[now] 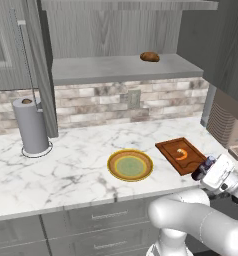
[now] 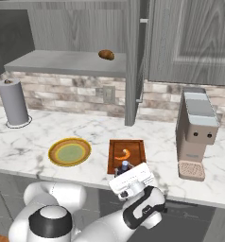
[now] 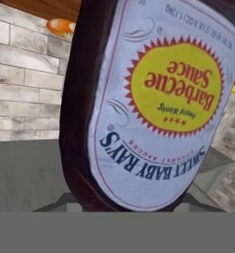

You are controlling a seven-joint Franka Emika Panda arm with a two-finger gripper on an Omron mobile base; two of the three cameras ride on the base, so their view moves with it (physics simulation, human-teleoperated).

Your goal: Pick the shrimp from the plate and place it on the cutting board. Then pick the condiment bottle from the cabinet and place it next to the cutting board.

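My gripper (image 1: 208, 168) is shut on the condiment bottle (image 1: 198, 173), a dark brown bottle with a bluish cap, and holds it tilted just off the near right corner of the cutting board (image 1: 168, 147). From the right, the bottle (image 2: 122, 169) pokes out of the gripper (image 2: 127, 175) at the board's (image 2: 135, 147) front edge. Its pale label takes up most of the hand view, where the bottle (image 3: 154, 99) appears upside down. The curled orange shrimp (image 1: 181, 154) (image 2: 124, 154) lies on the board. Left of the board, the plate (image 1: 130, 165) (image 2: 69, 152) holds nothing.
The cabinet (image 1: 121, 69) stands open, its two doors swung left and right, and a brown rounded lump (image 1: 149, 57) (image 2: 106, 55) rests on its shelf. A paper towel roll (image 1: 31, 125) is at the counter's left. A coffee machine (image 2: 195, 130) stands right of the board.
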